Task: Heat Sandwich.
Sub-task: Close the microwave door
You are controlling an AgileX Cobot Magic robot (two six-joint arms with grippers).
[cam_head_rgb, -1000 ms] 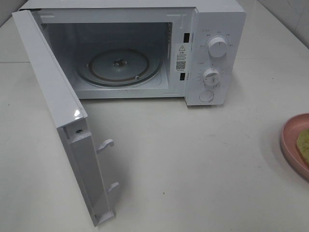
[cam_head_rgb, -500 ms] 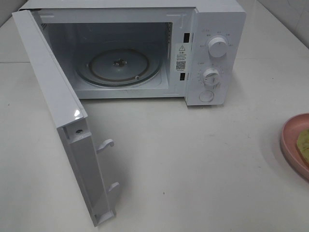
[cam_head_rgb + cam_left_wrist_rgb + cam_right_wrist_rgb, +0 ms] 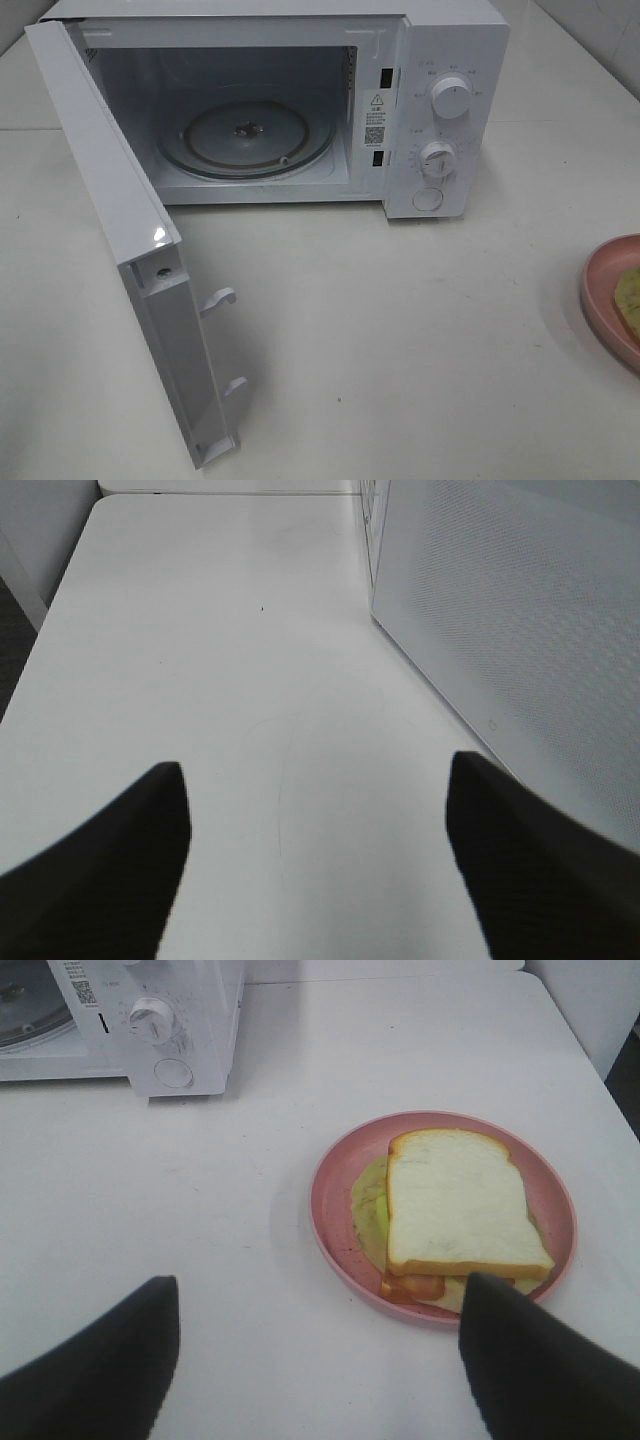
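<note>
So the microwave (image 3: 300, 110) sits with its door (image 3: 120, 250) swung wide open. The sandwich (image 3: 455, 1215) lies on a pink plate (image 3: 335, 1210) off to the right, well apart from it. Left gripper (image 3: 315, 865) and right gripper (image 3: 320, 1360) both hang over the table (image 3: 400, 350), fingers spread, pinching nothing.

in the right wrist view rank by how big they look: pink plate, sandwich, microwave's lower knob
1. pink plate
2. sandwich, lying within the plate's rim
3. lower knob, smallest, though it sits farther from the camera
</note>
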